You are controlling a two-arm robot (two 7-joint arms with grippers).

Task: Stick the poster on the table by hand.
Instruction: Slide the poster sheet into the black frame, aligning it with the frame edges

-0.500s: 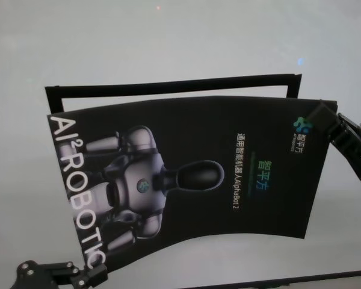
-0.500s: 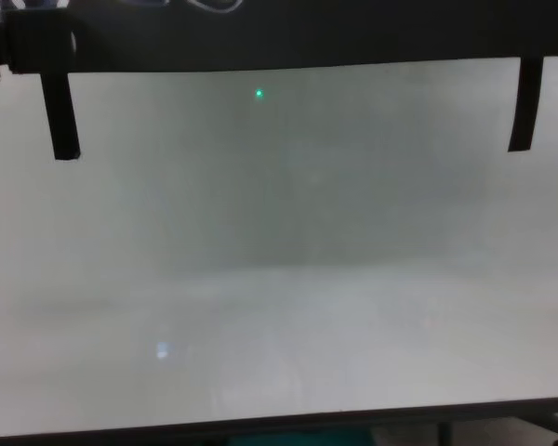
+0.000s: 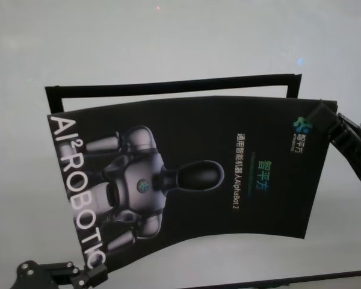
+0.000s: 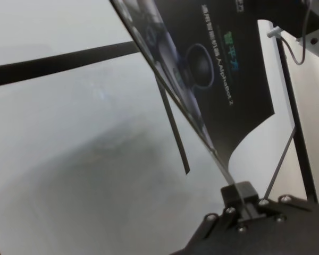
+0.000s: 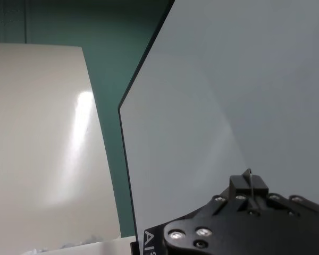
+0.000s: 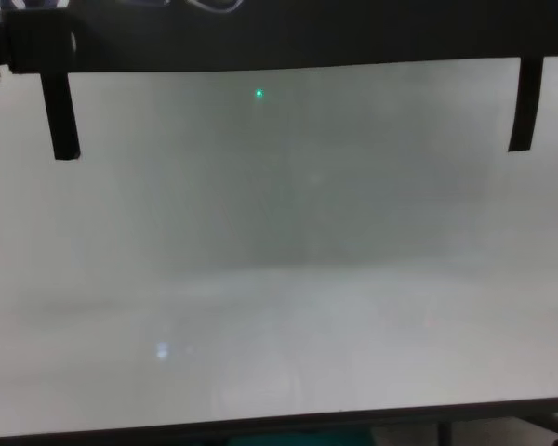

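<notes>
We hold poster [image 3: 186, 174] aloft over bench [image 3: 168, 48]: left end effector [image 3: 95, 274], right end effector [image 3: 326, 123] both clenched on poster corners. Risk: sagging sheet lands crooked against tape frame [image 3: 168, 88].

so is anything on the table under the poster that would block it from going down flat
Nothing visible. The poster hangs above the table, pinched at opposite corners by the left gripper and right gripper. Only the flat black tape outline lies below it, and the chest view shows bare surface there.
</notes>
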